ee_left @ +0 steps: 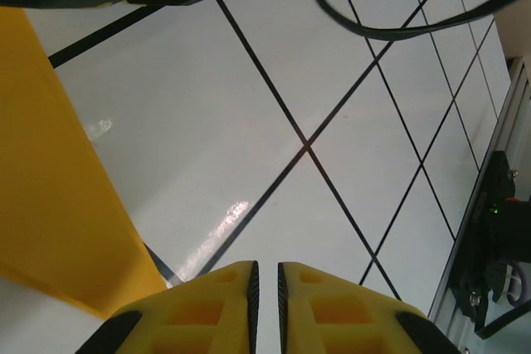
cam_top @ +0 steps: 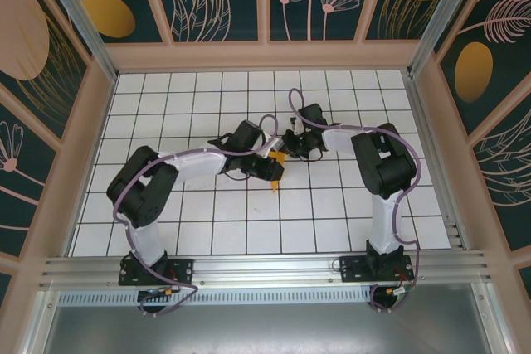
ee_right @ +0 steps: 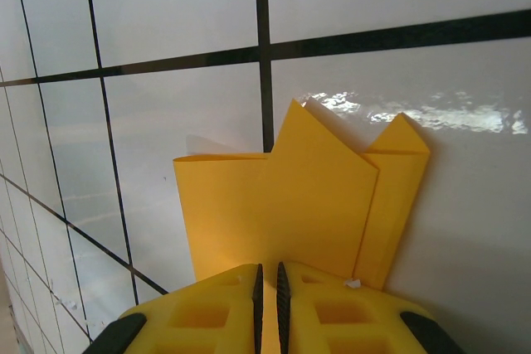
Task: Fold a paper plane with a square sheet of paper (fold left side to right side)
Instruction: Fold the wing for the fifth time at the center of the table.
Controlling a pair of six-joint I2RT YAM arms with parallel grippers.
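Currently the paper (ee_right: pixel 282 205) lies part-folded on the tabletop (ee_right: pixel 166 22): layered flaps, two points, no dart yet. I judge the narrowing folds remain. My right claw (ee_right: pixel 267 296) is part open over the paper, not gripping yet. My left claw (ee_left: pixel 267 296), beside the paper, is clenched on nothing.

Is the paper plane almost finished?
Not yet. Done: the orange-yellow folded paper already has several layers and two pointed corners. In hand: the right hand is part open over it; the left hand is shut beside it, holding nothing. Left: it isn't a narrow dart yet, so more folds seem needed.
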